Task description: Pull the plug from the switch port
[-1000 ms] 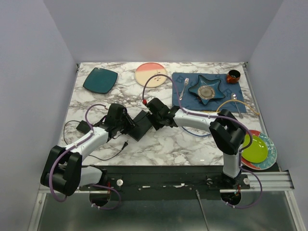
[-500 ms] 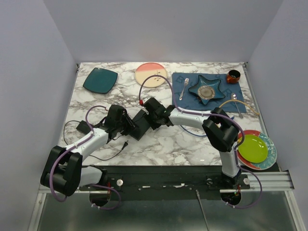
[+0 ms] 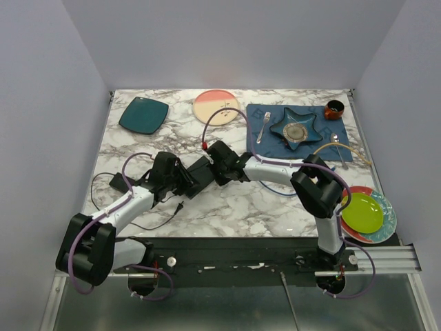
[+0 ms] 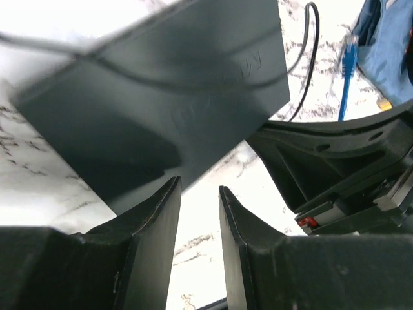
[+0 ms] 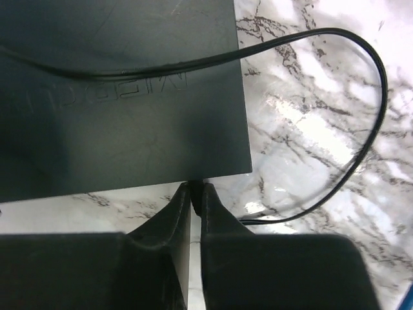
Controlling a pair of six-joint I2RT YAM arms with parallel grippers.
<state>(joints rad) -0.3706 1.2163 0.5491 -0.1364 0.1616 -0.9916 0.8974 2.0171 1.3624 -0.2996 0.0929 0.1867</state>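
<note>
Top external shows the switch (image 3: 197, 175) left of centre on the marble table (image 3: 262, 203), between both arms. Left gripper (image 4: 200, 188) stands narrowly parted at one corner of it, with marble showing through the gap. Right gripper (image 5: 196, 187) is pinched almost together against the switch's edge; whether it holds anything cannot be told.

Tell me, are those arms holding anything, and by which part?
Right jaws pinch nearly shut at the switch's near edge; whether anything is caught cannot be told. Left jaws stand apart, nothing between them.
</note>
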